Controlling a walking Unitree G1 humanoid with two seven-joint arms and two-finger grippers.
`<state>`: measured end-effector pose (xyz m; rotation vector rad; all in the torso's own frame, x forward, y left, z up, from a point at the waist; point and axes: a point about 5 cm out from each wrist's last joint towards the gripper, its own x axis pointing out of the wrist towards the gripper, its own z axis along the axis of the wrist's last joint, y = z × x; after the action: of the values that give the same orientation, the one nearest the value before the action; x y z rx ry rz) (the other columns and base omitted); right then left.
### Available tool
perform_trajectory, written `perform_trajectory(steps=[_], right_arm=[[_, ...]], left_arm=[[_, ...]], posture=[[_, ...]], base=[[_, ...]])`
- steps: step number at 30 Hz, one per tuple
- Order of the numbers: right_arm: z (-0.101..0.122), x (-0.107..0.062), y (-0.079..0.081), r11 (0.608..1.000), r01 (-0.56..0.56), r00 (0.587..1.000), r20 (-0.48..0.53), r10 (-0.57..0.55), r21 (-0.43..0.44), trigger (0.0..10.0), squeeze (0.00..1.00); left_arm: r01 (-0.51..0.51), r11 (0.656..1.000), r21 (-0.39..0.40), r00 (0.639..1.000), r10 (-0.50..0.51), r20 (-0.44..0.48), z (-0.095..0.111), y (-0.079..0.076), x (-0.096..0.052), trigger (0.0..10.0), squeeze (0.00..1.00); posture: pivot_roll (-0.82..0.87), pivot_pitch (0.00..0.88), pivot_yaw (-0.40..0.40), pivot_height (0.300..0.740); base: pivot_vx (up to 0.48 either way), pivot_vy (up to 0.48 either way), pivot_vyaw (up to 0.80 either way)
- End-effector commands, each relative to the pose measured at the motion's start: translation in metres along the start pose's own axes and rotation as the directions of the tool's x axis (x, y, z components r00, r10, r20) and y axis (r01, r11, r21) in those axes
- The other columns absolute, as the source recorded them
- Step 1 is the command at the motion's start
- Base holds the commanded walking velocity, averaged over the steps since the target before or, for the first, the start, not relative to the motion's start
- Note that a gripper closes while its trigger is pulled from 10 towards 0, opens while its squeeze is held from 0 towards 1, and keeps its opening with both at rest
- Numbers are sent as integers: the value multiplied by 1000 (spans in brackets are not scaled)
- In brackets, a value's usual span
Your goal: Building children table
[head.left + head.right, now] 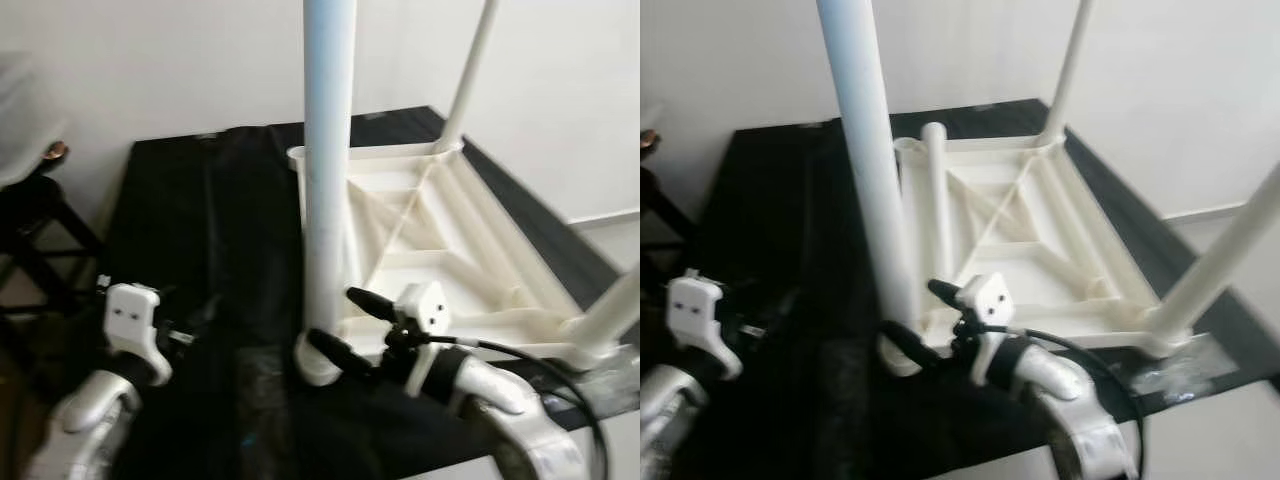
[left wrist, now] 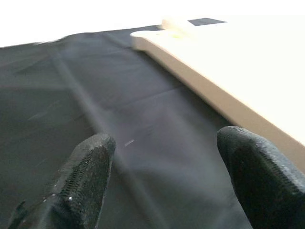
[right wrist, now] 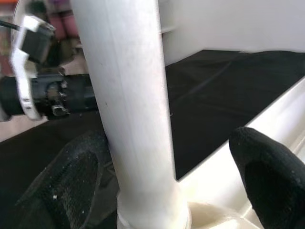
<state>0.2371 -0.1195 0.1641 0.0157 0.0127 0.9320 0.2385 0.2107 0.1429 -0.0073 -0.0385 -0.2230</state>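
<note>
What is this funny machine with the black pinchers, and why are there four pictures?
It is a robot building a little white table. Two pictures come from cameras in its head, looking down. The other two come from cameras on its wrists, looking along its fingers. The table top lies upside down on a black cloth, with its legs pointing up. The right gripper has its two black fingers open around the bottom of the nearest leg, where it goes into a corner of the table top. It is not squeezing it. The left gripper is open too, above the cloth beside the table top.
</note>
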Motion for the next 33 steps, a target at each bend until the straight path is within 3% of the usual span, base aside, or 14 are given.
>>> perform_trajectory(steps=[1,3,10,13,15,20,21,24,26,28,31,33], right_arm=[[-2,-4,-3,1000,6,1000,-12,-6,21,10000,0],[7,-7,-8,997,-81,997,-19,81,11,10000,0],[17,-9,-16,993,-113,994,-3,113,-43,10000,0],[21,-12,-17,981,-182,983,-23,181,-61,10000,0],[26,-15,-18,965,-251,968,-39,249,-69,10000,0],[33,-11,-26,944,-314,949,-57,309,-105,10000,0],[36,-7,-28,931,-344,939,-62,339,-120,10000,0],[49,15,-33,884,-436,900,-63,432,-166,10000,0],[49,15,-33,884,-436,900,-63,432,-166,10000,0],[56,26,-37,866,-467,884,-56,464,-179,10000,0],[56,26,-37,866,-467,884,-56,464,-179,10000,0],[66,48,-40,824,-530,846,-54,531,-198,10000,0]], left_arm=[[9,1000,-3,1000,-9,7,0,-2,0,10000,0],[13,1000,-8,1000,-13,9,0,-2,0,10000,0],[13,1000,11,1000,-13,11,1,1,-1,10000,0],[43,998,49,998,-45,52,4,8,-11,10000,0],[118,992,52,990,-122,65,5,14,-24,10000,0],[217,973,84,975,-220,34,0,23,-43,10000,0],[255,966,40,967,-256,16,-2,26,-50,10000,0],[415,905,-93,910,-410,64,3,22,-68,10000,0],[415,905,-93,910,-410,64,3,22,-68,10000,0],[468,875,-128,884,-461,78,6,14,-73,10000,0],[468,875,-128,884,-461,78,6,14,-73,10000,0],[541,823,-170,841,-529,117,8,-6,-78,10000,0]], posture=[[-31,39,31,740],[-28,39,31,740],[-28,38,33,740],[-26,42,34,740],[-18,44,31,740],[-12,53,27,740],[-10,64,23,740],[-2,87,13,740],[-2,87,13,740],[15,110,-8,740],[15,110,-8,740],[34,155,-43,740]], base=[[0,0,-800],[0,0,-800],[0,0,-457],[0,0,0],[0,0,0],[0,0,0],[0,0,0],[0,0,0],[0,0,0],[0,0,0],[0,0,0],[0,0,0]])
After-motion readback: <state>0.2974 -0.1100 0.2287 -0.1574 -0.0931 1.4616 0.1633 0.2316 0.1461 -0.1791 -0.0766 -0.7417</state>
